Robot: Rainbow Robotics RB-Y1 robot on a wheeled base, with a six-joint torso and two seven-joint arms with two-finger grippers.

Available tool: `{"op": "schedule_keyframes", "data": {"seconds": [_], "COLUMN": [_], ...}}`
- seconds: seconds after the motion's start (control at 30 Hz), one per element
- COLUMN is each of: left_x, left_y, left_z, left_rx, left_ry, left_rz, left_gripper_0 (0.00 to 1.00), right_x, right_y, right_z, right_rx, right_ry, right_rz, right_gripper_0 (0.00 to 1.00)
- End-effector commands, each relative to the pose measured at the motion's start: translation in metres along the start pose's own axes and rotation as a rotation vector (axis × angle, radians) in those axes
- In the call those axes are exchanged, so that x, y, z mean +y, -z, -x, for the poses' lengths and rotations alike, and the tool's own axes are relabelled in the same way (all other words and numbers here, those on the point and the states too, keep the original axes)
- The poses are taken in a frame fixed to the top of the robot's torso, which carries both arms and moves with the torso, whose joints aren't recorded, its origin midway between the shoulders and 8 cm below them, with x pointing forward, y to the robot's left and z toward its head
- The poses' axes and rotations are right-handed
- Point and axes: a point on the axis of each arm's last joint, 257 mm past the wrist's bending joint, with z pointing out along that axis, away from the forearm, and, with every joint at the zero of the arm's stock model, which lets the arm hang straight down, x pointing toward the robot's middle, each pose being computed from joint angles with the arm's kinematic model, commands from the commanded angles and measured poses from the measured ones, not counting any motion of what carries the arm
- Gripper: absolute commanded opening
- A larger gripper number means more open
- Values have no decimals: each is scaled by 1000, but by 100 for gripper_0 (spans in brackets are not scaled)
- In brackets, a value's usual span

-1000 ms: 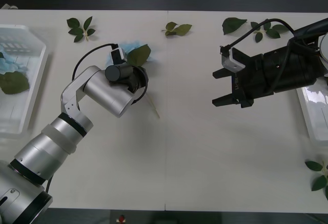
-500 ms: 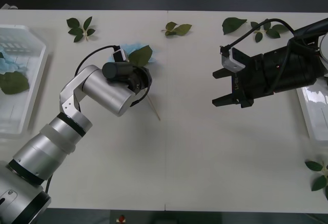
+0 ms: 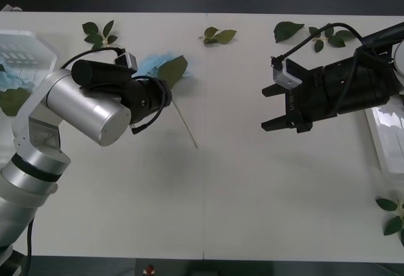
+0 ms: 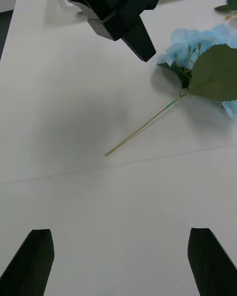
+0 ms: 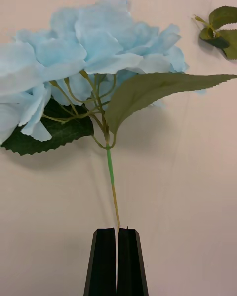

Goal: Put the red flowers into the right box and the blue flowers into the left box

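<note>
A blue flower (image 3: 151,65) with a big green leaf (image 3: 172,71) lies on the table, its thin stem (image 3: 187,128) pointing toward me. My left gripper (image 3: 163,96) hangs over the stem close to the bloom (image 5: 94,44), fingers (image 5: 106,261) shut together. From the right wrist, the left gripper (image 4: 144,52) sits above the table beside the bloom (image 4: 197,42), and the flower rests flat. My right gripper (image 3: 265,108) stands open over the table's right half. The left box (image 3: 25,43) holds another blue flower (image 3: 11,80). The right box (image 3: 384,138) peeks out behind the right arm. The red flowers are out of view.
Loose leaf sprigs lie along the far edge (image 3: 98,35) (image 3: 218,35) (image 3: 287,31) (image 3: 329,37) and at the near right corner (image 3: 392,216). Bare tabletop (image 3: 240,194) stretches between the two arms.
My left arm has swung left and its wrist has turned, uncovering more of the blue bloom. The flower and stem lie almost where they were. The right arm has not moved.
</note>
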Motion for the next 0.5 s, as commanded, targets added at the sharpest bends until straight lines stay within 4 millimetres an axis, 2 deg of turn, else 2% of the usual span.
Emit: {"op": "schedule_keyframes", "data": {"seconds": [0.03,0.13,0.17,0.5], "left_x": [-5,-6,-6,-8], "left_y": [1,-6,-8,-47], "left_z": [13,18,18,24], "left_rx": [-51,-62,-62,-83], "left_ry": [-66,-62,-60,-39], "left_rz": [11,20,21,32], "left_gripper_0": [59,97,100,100], "right_x": [-8,-8,-8,-8], "right_y": [4,4,4,4], "right_z": [18,18,18,18], "right_rx": [-25,-25,-25,-25], "right_ry": [36,36,36,36], "right_rz": [-19,-19,-19,-19], "right_gripper_0": [79,79,79,79]}}
